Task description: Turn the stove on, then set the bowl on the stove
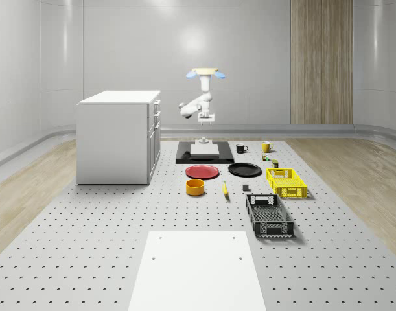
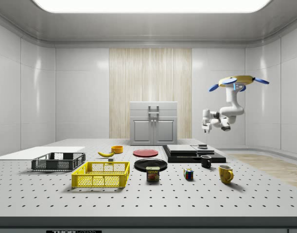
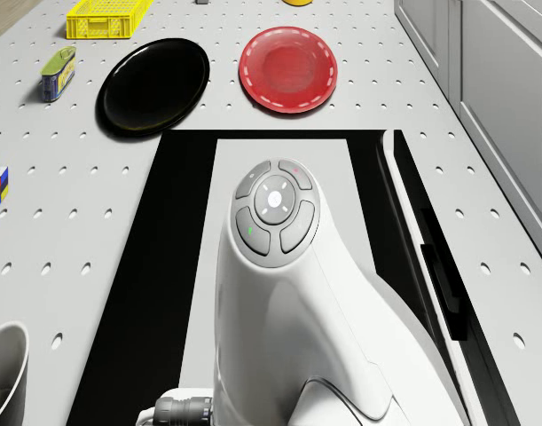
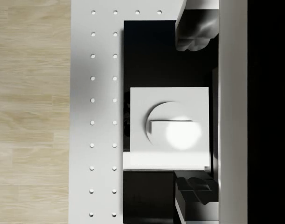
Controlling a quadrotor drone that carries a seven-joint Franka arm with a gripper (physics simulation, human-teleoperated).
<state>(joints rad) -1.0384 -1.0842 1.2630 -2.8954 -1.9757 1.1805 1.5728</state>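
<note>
Drone [image 1: 205, 73] hovers over the far end of the stove [image 1: 205, 153], arm folded down, gripper [image 1: 205, 118] hanging above the stove's knob block [image 1: 203, 140] with clear air between them.

Wrist view looks straight down on that knob [image 4: 172, 123]: a finger [image 4: 197, 28] sits off each side of it, spread wider than the knob, nothing held.

Progress, as I read it: neither step is done. Gripper isn't on the knob, so I'd call the switch not yet turned (no indicator visible to confirm either way).

Bowl [image 1: 195, 187] sits on the table [image 1: 87, 227], well apart from the stove, on the near side of the red plate [image 1: 202, 172], with the banana [image 1: 225, 189] beside it. Untouched, upright.

Remaining:
- descend and close on the knob, then turn it
- fly over to the bowl and grasp it
- carry it back and set it on the stove's plate

So early, about to start step one.
</note>
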